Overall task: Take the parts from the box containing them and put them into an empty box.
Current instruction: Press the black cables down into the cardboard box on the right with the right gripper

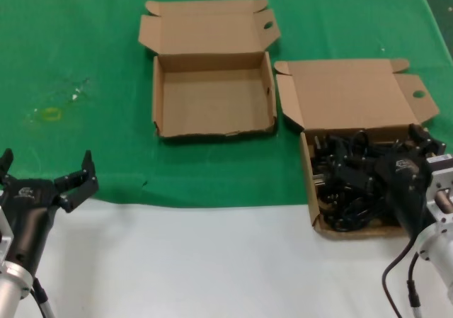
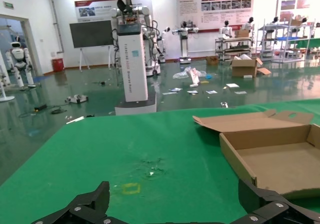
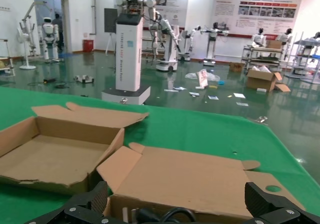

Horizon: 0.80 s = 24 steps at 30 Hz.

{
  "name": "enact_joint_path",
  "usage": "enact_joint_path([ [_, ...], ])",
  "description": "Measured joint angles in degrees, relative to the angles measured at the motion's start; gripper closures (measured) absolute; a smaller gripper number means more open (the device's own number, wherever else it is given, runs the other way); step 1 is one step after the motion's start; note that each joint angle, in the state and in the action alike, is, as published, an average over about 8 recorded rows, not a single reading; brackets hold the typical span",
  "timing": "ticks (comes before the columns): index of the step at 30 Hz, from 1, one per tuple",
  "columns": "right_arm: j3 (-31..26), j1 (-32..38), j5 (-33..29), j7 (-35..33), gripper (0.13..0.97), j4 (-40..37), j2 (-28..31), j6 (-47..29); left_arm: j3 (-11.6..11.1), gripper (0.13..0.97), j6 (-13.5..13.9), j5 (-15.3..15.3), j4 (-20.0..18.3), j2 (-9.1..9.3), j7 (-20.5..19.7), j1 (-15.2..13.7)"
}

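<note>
Lying tangled in a black heap, the cords (image 1: 350, 183) fill the box of cords (image 1: 309, 183), which sits near the right edge of the worktop where green cloth (image 1: 85, 56) meets the bare white front strip (image 1: 212, 261). Its lid (image 1: 347, 91) is folded back flat toward the far edge, so nothing blocks a reach from above. The right gripper (image 1: 417, 148) hangs over the right side of that heap with its fingers spread apart, low above the cords; it holds nothing yet, and I judge it is set up this way to drop onto a loop and close. The empty box (image 1: 212, 98) lies just beside, toward the middle of the far edge, lid (image 1: 205, 27) also thrown back, its bare floor ready to receive, so the carry should be short. The left gripper (image 1: 46, 180) waits at the front left corner, fingers wide apart, well clear of both boxes.
</note>
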Motion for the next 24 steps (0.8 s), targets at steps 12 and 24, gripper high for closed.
enact_joint_path([
  [12, -10.2, 3.03, 8.46, 0.13, 0.129, 0.89, 11.2, 5.31, 0.0, 0.286, 0.0, 0.01, 0.0, 0.0, 0.0, 0.0],
  [24, -28.11, 16.35, 13.48, 6.88, 0.129, 3.91, 33.64, -3.93, 0.0, 0.527, 0.0, 0.01, 0.0, 0.0, 0.0, 0.0],
])
